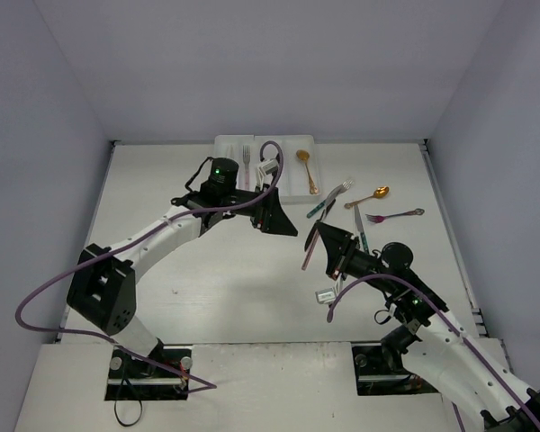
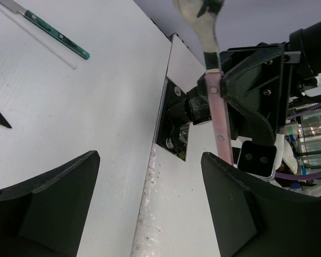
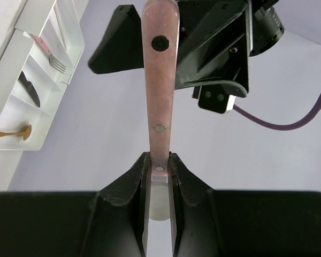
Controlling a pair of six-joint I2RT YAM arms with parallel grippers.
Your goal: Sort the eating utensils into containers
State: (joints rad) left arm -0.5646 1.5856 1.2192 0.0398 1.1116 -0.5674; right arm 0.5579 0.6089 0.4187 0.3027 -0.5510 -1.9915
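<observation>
The right gripper point(image 3: 159, 167) pinches a pink-handled spoon point(image 3: 159, 91) — the left gripper point(image 2: 150, 187) gapes empty. The thin grip may let it swivel.

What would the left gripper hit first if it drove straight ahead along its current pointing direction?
Most likely the pink-handled utensil clamped in the right gripper. Its handle sits slightly off the centreline of the open left gripper, toward one finger. Depth is unclear.
</observation>
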